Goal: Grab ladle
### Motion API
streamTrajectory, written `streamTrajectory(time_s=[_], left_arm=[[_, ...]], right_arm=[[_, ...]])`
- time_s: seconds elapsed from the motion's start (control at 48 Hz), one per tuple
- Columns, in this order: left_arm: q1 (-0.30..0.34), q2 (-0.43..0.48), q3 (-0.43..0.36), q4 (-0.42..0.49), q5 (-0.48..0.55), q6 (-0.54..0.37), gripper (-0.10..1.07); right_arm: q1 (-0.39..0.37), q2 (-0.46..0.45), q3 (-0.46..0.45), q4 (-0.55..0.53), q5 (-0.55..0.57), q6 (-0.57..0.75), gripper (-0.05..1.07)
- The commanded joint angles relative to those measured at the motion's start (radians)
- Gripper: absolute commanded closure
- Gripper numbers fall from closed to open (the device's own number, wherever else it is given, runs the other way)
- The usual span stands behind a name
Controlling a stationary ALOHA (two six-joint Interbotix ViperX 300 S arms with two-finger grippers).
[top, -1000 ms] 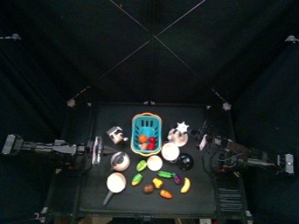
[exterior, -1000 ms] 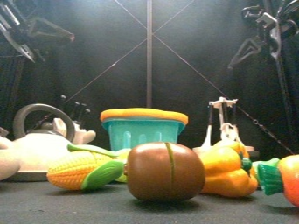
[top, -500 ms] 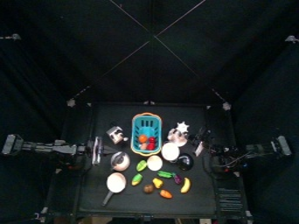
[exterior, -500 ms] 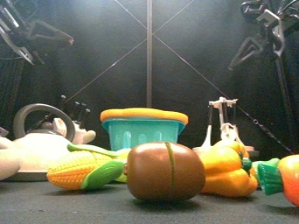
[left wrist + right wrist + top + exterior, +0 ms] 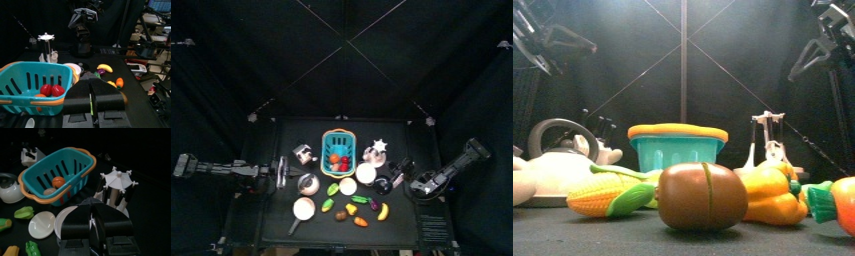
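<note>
I cannot pick out the ladle for sure in any view. A white-topped utensil rack (image 5: 117, 180) (image 5: 377, 148) (image 5: 767, 128) has slim utensils hanging from it, too small to tell apart. My right gripper (image 5: 93, 217) (image 5: 398, 180) is shut with nothing in it. It hovers over the table by the black lid, right beside the rack. My left gripper (image 5: 92, 96) is shut and empty at the table's left (image 5: 278, 172), next to the teal basket (image 5: 30, 82).
The teal basket (image 5: 337, 150) (image 5: 57, 173) holds red and orange toy food. A kettle (image 5: 560, 165) (image 5: 8, 187), white plates (image 5: 348, 185), corn (image 5: 609, 196), a banana (image 5: 103, 67) and other toy vegetables crowd the table's front half.
The right arm has swung from lying level along the table's right side to slanting in from the back right, its elbow raised. Its gripper stays shut. The left arm has not moved.
</note>
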Motion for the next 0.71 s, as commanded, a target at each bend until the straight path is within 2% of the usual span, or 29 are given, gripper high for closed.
streamTrajectory(time_s=[0.0, 0.146, 0.417, 0.688], left_arm=[[0.005, 0.006, -0.014, -0.008, -0.006, 0.000, 0.99], [0.011, 0.006, -0.011, -0.018, -0.006, 0.002, 0.99], [0.020, 0.005, 0.002, -0.018, -0.008, 0.003, 0.99], [0.028, 0.006, 0.003, -0.018, -0.009, 0.006, 0.99]], right_arm=[[0.055, 0.052, 0.000, -0.009, 0.101, 0.078, 0.91], [0.091, 0.095, 0.002, 0.003, 0.195, 0.130, 0.92], [0.086, 0.094, -0.017, 0.034, 0.186, 0.130, 0.92], [0.049, 0.072, -0.006, 0.061, 0.170, 0.132, 0.88]])
